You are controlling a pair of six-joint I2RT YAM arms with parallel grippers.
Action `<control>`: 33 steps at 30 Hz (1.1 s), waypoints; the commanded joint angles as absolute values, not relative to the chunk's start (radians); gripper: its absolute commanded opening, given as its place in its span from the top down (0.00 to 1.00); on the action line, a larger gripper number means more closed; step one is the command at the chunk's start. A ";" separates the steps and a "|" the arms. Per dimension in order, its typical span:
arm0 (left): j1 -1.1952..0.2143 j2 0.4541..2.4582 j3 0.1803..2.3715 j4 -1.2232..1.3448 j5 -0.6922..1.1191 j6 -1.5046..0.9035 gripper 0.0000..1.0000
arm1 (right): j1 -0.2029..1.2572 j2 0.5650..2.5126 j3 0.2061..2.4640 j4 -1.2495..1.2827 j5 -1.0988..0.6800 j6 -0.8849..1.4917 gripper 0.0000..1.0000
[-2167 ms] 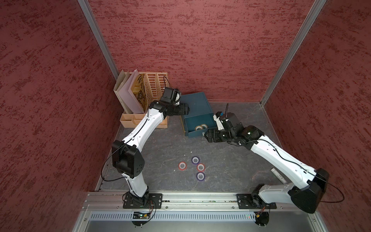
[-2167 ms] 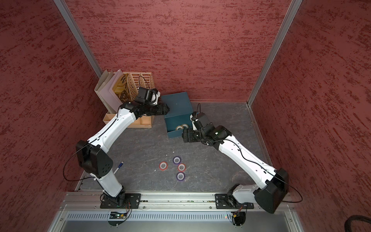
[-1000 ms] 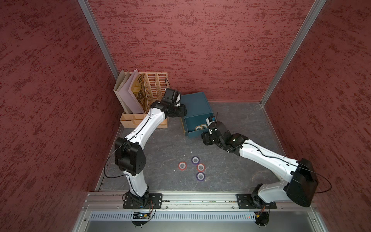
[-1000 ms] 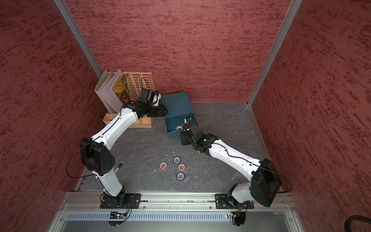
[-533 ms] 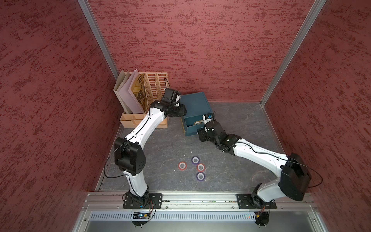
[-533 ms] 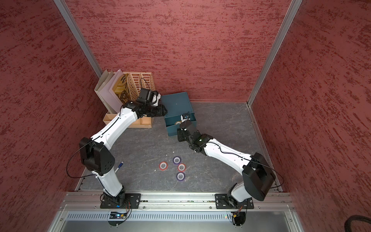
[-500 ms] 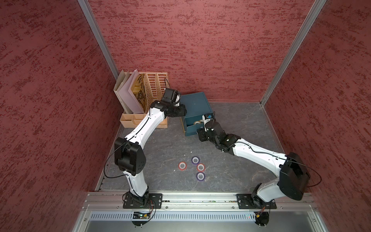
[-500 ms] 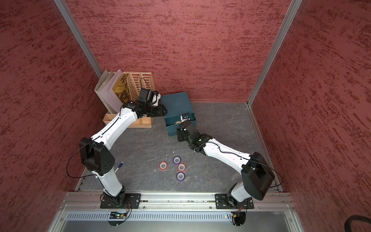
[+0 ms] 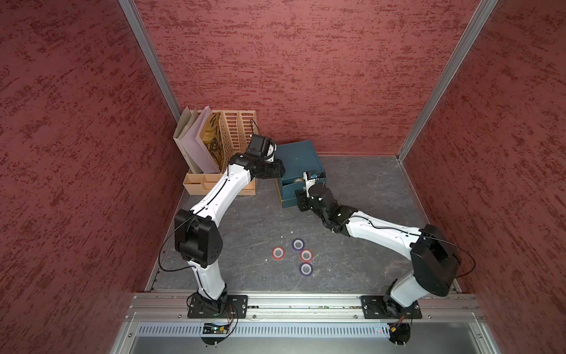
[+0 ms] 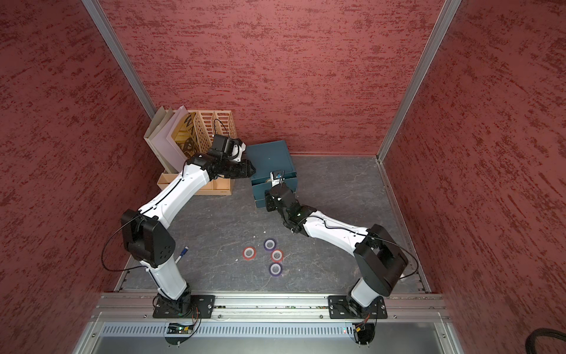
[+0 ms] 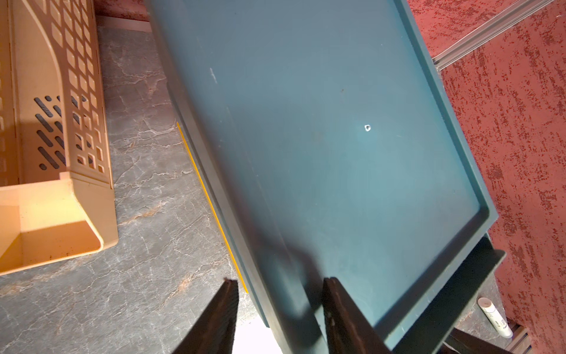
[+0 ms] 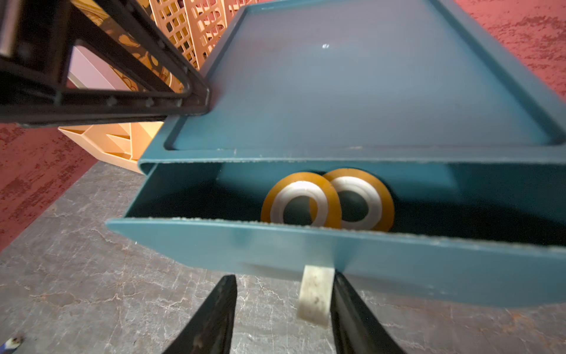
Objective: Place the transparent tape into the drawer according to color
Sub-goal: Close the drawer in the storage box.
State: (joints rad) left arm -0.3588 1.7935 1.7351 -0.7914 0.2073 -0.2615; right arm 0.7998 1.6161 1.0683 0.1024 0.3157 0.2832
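The teal drawer box (image 9: 298,156) stands at the back, with its top drawer (image 12: 306,248) pulled out a little. Two orange-yellow rolls of transparent tape (image 12: 301,202) (image 12: 364,199) lean together inside it. My right gripper (image 12: 281,279) is open, low in front of the drawer, with the white pull tab (image 12: 315,294) beside one finger. My left gripper (image 11: 280,280) is open and straddles the box's left top rim (image 11: 266,275). On the floor in both top views lie two red rolls (image 9: 278,253) (image 9: 306,255) and two purple rolls (image 9: 298,244) (image 9: 306,269).
A peach file rack (image 9: 235,135) with folders (image 9: 196,144) and a low organiser tray (image 9: 202,184) stand left of the box. A pen (image 10: 183,253) lies by the left arm's base. A white tube (image 11: 494,317) lies near the right wall, by the right arm. Red walls close in three sides.
My right gripper has slid left along the drawer front, closer to it, and that arm has folded lower. The left arm has hardly moved. The floor rolls are unmoved.
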 commanded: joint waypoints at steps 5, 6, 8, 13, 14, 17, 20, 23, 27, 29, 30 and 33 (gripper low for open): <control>-0.356 1.808 1.726 -0.790 0.232 -0.242 0.52 | 0.810 1.668 1.066 0.269 0.359 0.236 0.47; -0.356 1.809 1.727 -0.791 0.233 -0.242 0.52 | 0.810 1.675 1.065 0.285 0.363 0.235 0.47; -0.356 1.808 1.727 -0.791 0.235 -0.242 0.52 | 0.809 1.689 1.065 0.312 0.367 0.229 0.47; -0.356 1.805 1.727 -0.793 0.239 -0.239 0.52 | 0.809 1.721 1.088 0.340 0.374 0.212 0.46; -0.357 1.804 1.726 -0.793 0.241 -0.239 0.52 | 0.809 1.726 1.095 0.337 0.377 0.210 0.46; -0.356 1.802 1.728 -0.795 0.247 -0.238 0.52 | 0.809 1.741 1.103 0.343 0.380 0.208 0.45; -0.356 1.798 1.727 -0.795 0.249 -0.235 0.52 | 0.809 1.749 1.106 0.343 0.386 0.210 0.45; -0.356 1.796 1.727 -0.793 0.249 -0.233 0.52 | 0.809 1.753 1.109 0.337 0.389 0.210 0.44; -0.356 1.795 1.723 -0.794 0.244 -0.233 0.52 | 0.810 1.706 1.080 0.288 0.372 0.249 0.41; -0.356 1.793 1.717 -0.789 0.241 -0.233 0.52 | 0.810 1.664 1.052 0.242 0.363 0.289 0.40; -0.356 1.794 1.714 -0.785 0.239 -0.233 0.52 | 0.810 1.640 1.030 0.222 0.352 0.309 0.39; -0.356 1.799 1.716 -0.781 0.235 -0.235 0.52 | 0.810 1.581 0.980 0.156 0.325 0.380 0.38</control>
